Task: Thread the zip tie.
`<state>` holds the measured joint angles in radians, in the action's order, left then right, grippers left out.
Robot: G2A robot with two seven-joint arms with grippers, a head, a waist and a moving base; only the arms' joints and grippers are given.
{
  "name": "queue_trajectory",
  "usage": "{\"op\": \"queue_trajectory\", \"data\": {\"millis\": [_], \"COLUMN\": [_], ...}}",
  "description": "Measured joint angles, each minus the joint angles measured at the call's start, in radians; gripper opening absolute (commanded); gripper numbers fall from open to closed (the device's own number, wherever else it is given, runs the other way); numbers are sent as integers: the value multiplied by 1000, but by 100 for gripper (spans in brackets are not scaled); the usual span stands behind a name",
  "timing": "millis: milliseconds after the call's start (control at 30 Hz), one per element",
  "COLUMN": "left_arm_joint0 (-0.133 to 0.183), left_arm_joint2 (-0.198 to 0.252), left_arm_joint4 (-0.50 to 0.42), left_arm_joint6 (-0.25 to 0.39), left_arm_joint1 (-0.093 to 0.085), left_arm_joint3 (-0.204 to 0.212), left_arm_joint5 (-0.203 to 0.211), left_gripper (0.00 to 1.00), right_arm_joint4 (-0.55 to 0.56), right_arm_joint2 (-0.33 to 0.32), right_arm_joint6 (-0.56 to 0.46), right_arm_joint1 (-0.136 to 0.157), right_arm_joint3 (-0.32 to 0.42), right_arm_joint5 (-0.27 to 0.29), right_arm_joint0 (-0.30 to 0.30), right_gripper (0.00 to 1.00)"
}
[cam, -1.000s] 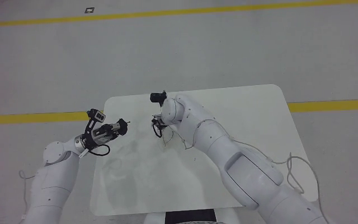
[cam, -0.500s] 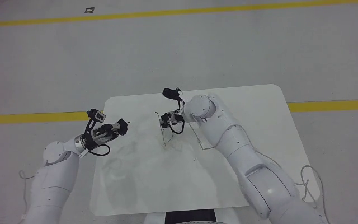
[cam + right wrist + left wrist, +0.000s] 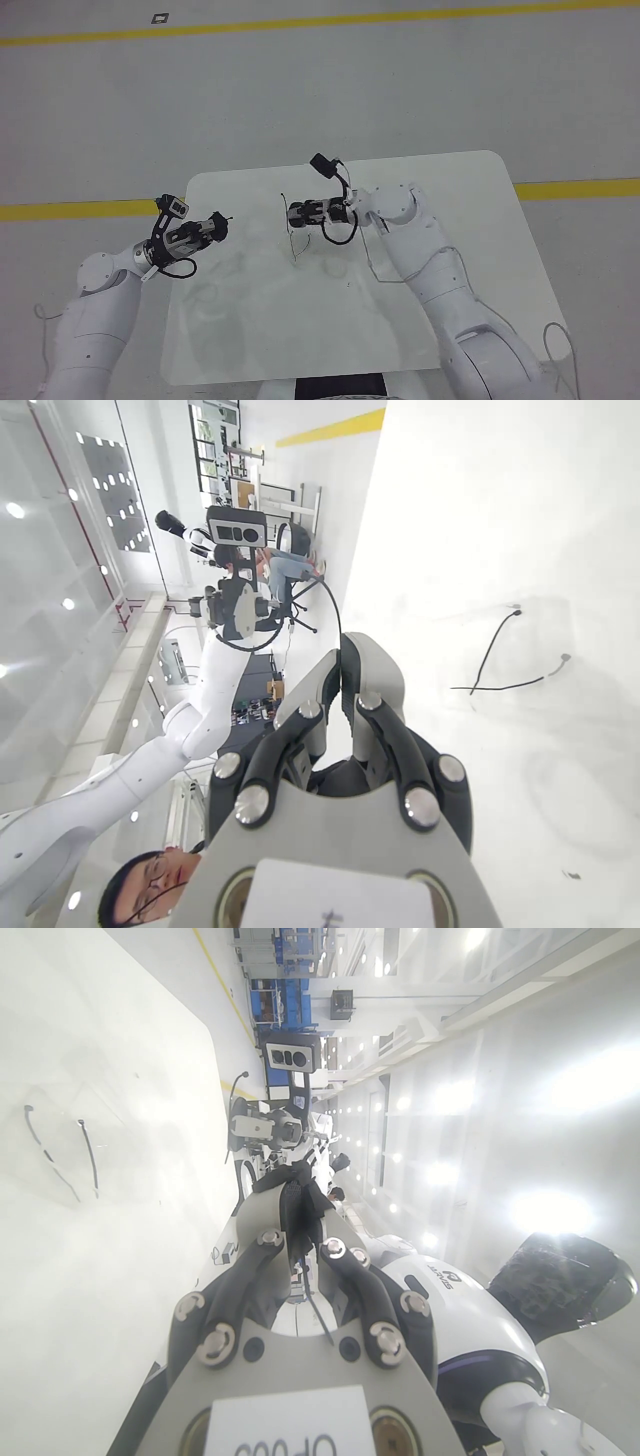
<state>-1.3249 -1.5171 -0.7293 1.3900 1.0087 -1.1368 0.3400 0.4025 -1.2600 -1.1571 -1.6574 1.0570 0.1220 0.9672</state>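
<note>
Altogether four thin black ties show, each a plain strap with a small head. Two loose ties [image 3: 492,650] lie crossed near the middle of the tabletop [image 3: 450,200]. The right hand [image 3: 341,660], above that middle, pinches the third tie [image 3: 338,607], which arcs from its fingertips. The left hand [image 3: 300,1193], at the tabletop's left edge, is pressed together on the fourth tie [image 3: 321,1320].

Two black zip ties [image 3: 475,688], crossed, lying flat
</note>
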Motion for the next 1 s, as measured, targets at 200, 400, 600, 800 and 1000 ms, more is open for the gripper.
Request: {"op": "queue_trajectory", "data": {"millis": [200,400,600,800,1000], "left_arm_joint0": [0,-18,-5,27,35], "left_arm_joint2": [0,26,80,147,161], "left_arm_joint4": [0,-15,-25,-20,-11], "left_arm_joint6": [0,-60,-119,-173,-189], "left_arm_joint1": [0,6,19,41,45], "left_arm_joint3": [0,-16,3,29,37], "left_arm_joint5": [0,-13,0,0,0], "left_gripper": [0,0,0,0,0], "right_arm_joint4": [0,-23,-38,-35,-25], "right_arm_joint2": [0,14,29,56,61], "right_arm_joint6": [0,101,241,362,377], "right_arm_joint1": [0,5,13,20,21], "right_arm_joint3": [0,57,145,208,215], "right_arm_joint5": [0,0,48,89,91], "right_arm_joint0": [0,47,127,184,186], "right_gripper": [0,0,0,0,0]}}
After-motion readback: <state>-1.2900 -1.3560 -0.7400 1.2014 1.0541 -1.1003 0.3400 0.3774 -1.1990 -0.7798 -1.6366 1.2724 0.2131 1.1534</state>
